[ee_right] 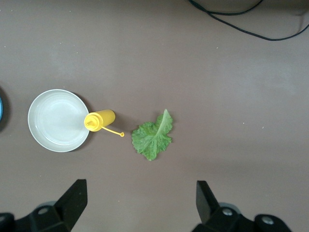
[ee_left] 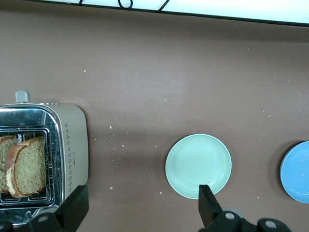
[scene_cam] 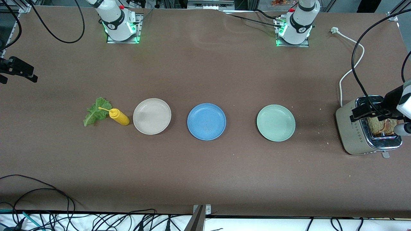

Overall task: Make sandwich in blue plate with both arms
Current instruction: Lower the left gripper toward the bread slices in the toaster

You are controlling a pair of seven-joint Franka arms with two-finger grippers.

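Observation:
The blue plate (scene_cam: 206,121) lies bare in the middle of the table, between a beige plate (scene_cam: 152,116) and a pale green plate (scene_cam: 275,122). Two toast slices (scene_cam: 382,125) stand in the toaster (scene_cam: 356,131) at the left arm's end; they also show in the left wrist view (ee_left: 29,164). A green lettuce leaf (scene_cam: 96,111) lies flat toward the right arm's end, also in the right wrist view (ee_right: 153,137). My left gripper (scene_cam: 367,110) (ee_left: 141,208) hangs open and empty over the toaster's edge. My right gripper (scene_cam: 19,69) (ee_right: 140,205) is open and empty, high over the table by the lettuce.
A yellow squeeze bottle (scene_cam: 118,116) stands upright between the lettuce and the beige plate. The toaster's white cord (scene_cam: 348,72) runs toward the left arm's base. Crumbs lie around the toaster and green plate (ee_left: 198,166). Black cables (scene_cam: 41,192) lie at the table's near edge.

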